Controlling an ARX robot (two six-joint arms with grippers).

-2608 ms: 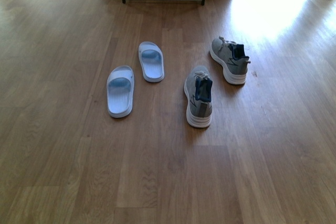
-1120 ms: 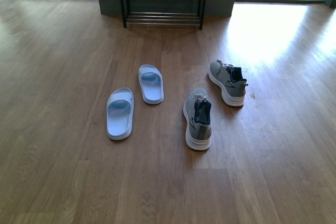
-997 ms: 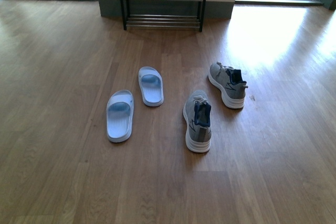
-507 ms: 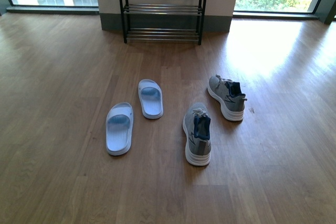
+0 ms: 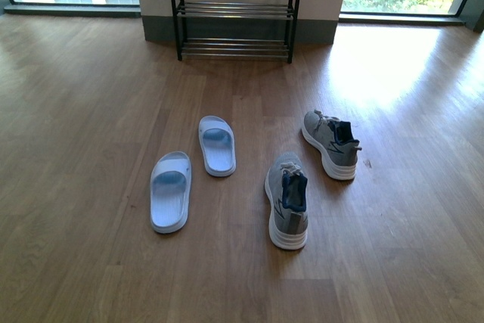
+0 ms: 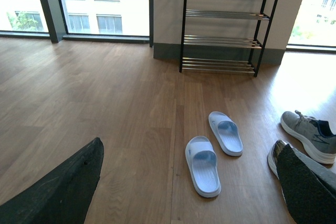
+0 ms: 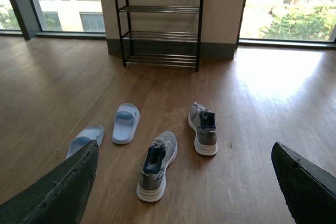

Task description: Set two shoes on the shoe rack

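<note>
Ahead of left tool (image 6: pixel 190 148) and right tool (image 7: pixel 185 145), slides (image 5: pixel 217 145) and sneakers (image 5: pixel 287 202) dot open floor (image 5: pixel 91 111), well apart, before the rack (image 5: pixel 234 9).

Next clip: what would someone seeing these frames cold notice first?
Four shoes lie loose on the wooden floor: a pale blue slide and a second slide to the left, a grey sneaker and a second sneaker to the right. Beyond them, against the wall, stands the shoe rack, with no shoes on the shelves in view.
</note>
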